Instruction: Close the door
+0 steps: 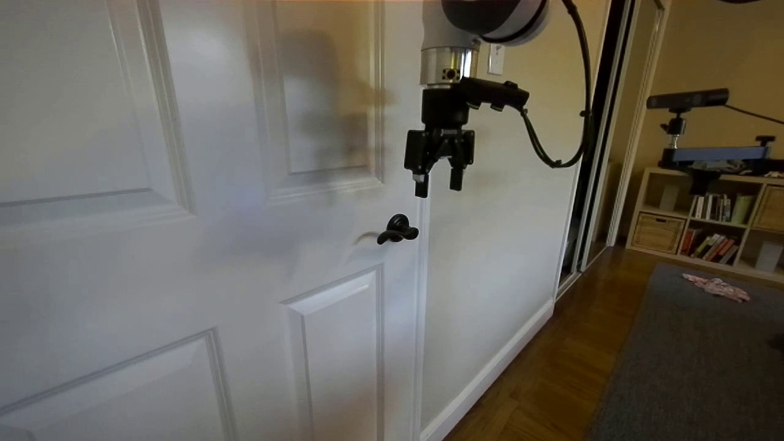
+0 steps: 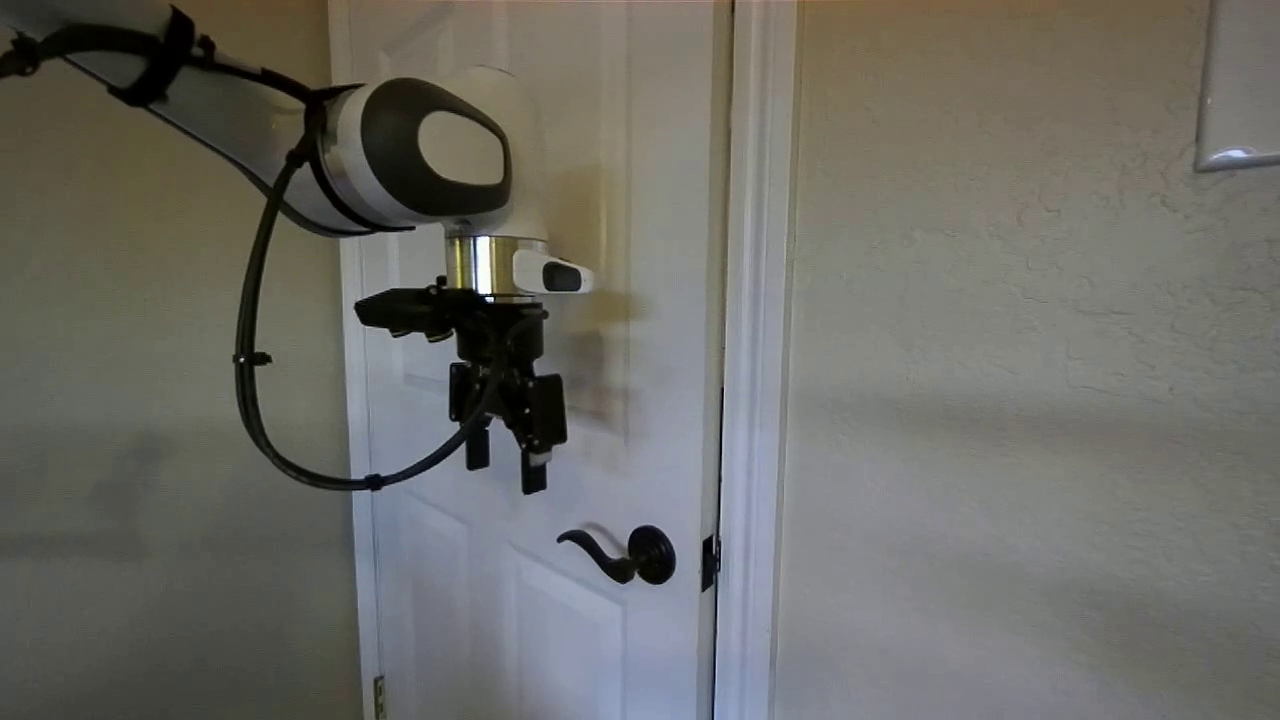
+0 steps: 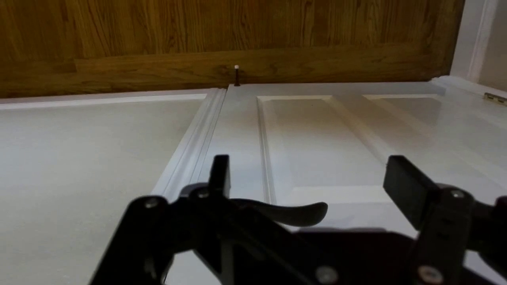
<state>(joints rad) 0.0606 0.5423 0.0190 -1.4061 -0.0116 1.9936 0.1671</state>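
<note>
The white paneled door point(image 1: 214, 257) is standing in its white frame point(image 2: 757, 330), and in an exterior view a narrow dark line is showing between one edge and the frame; whether it is latched I cannot tell. Near that edge, the black lever handle point(image 2: 645, 560) is curving back across the door. The black gripper point(image 2: 506, 462) is hanging, pointing down, in front of the door in both exterior views, above the handle and apart from it. Its fingers point(image 3: 408, 190) are standing wide apart, and the wrist view is showing the handle in the space between them. Above, the white robot arm point(image 2: 240, 140) is carrying the gripper. Farther out, a gray rug point(image 1: 692, 355) is lying on the wooden floor point(image 1: 533, 373), a pinkish cloth point(image 1: 718, 288) is resting on the rug, and a shelf unit point(image 1: 719, 222) is holding books point(image 1: 712, 207) and baskets point(image 1: 657, 233).
</note>
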